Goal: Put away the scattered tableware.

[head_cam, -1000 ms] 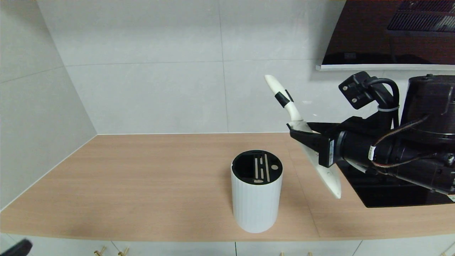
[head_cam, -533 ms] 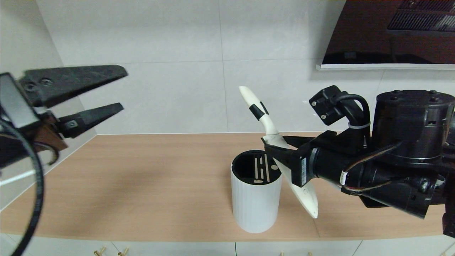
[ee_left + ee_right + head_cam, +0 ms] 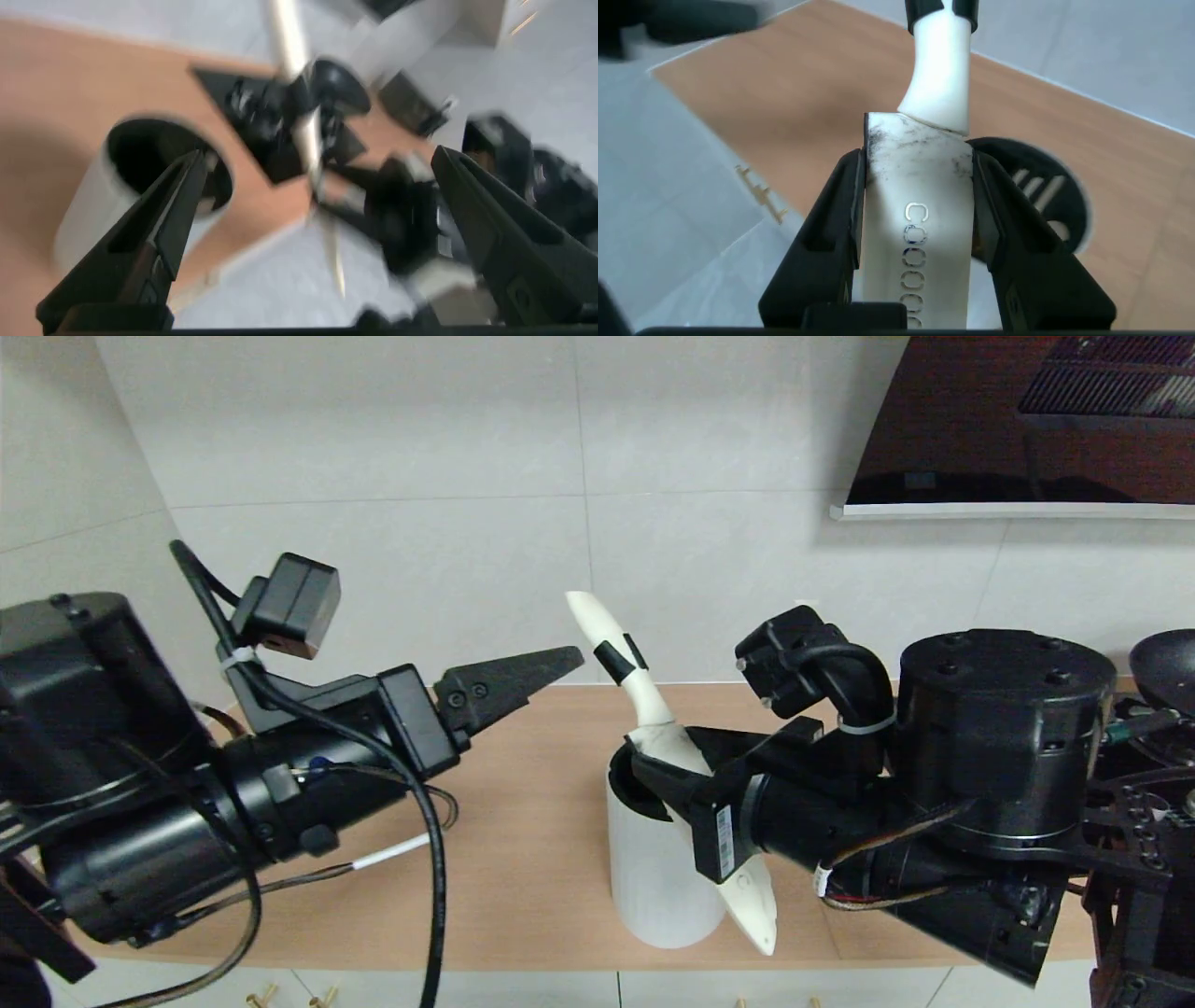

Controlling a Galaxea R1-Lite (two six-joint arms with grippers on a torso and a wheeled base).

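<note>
White knife (image 3: 644,695) inside right pincer (image 3: 672,761)

One white knife (image 3: 644,696), one white holder (image 3: 653,868)

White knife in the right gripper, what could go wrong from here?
1. The white knife, clamped in the right gripper, hangs tilted with its tip outside the holder, below its rim; moving sideways could topple the holder.
2. The open left gripper sits close to the knife's handle, so the arms might collide.
</note>
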